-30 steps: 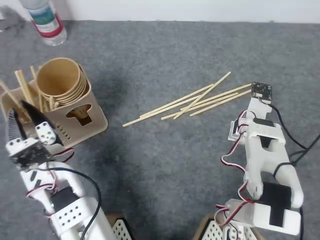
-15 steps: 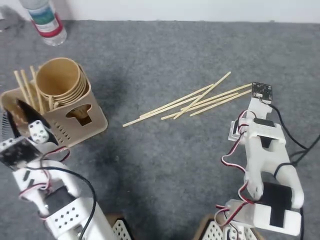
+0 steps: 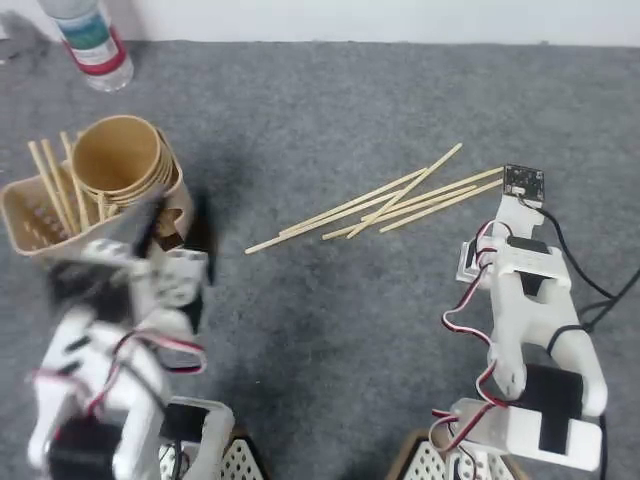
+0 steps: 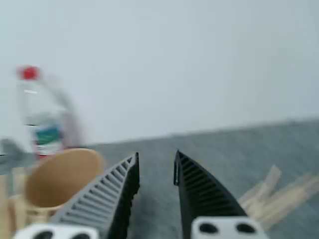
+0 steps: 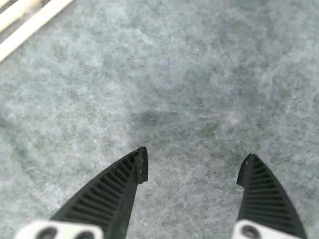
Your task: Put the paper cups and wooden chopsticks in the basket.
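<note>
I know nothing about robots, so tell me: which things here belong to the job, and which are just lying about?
Part of the job:
basket
stacked paper cups inside it
chopsticks standing in it
loose chopsticks on the grey carpet

Just lying about:
plastic bottle at the far edge
</note>
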Tool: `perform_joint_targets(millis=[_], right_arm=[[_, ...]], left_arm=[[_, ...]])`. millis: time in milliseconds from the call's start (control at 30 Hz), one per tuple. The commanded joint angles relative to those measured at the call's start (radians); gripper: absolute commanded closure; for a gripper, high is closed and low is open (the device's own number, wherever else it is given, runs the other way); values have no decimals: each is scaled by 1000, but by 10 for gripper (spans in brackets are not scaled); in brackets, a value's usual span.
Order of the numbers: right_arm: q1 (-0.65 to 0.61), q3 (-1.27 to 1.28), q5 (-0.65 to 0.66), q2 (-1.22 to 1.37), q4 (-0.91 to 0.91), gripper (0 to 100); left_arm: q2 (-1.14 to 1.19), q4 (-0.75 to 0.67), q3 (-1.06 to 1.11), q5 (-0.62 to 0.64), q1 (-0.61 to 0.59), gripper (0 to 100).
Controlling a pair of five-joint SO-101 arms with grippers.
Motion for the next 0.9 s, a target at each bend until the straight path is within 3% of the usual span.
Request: perform_joint_targets(millis=[0,233,333,500,867], right_arm=[[-8,-55,12,-8,2,700],[-8,-55,12,-8,2,700],[-4,-55,12,-8,2,700],[62,-55,2,-12,10,700],[88,-17,-61,-76,-10,700]], left_arm=[[321,114,-139,-71,89,881],[872,221,-366,-284,265,881],[1077,195,-498,-284,334,882],[1425,110,-691,-183,377,881],[2090,147,-1210,-175,385,881]])
